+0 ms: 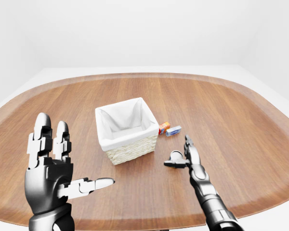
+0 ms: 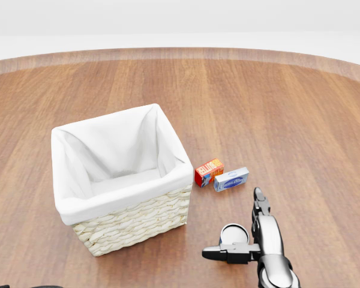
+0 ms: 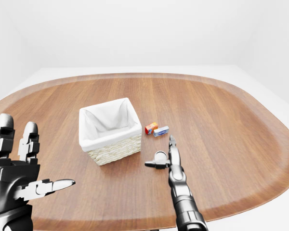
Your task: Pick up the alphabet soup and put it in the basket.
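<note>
Right hand low over the bench, fingers spread around the soup can, not closed. Basket just left of the can. Two small boxes beyond it. Left hand raised far left, fingers spread, empty.

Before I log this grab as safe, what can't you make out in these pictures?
- Can: the right hand hides most of it in the head view; label unreadable, grip uncertain.
- Two small boxes: print too small.
- Left hand: outside the head view.
- Basket floor: partly hidden by its near wall.
</note>
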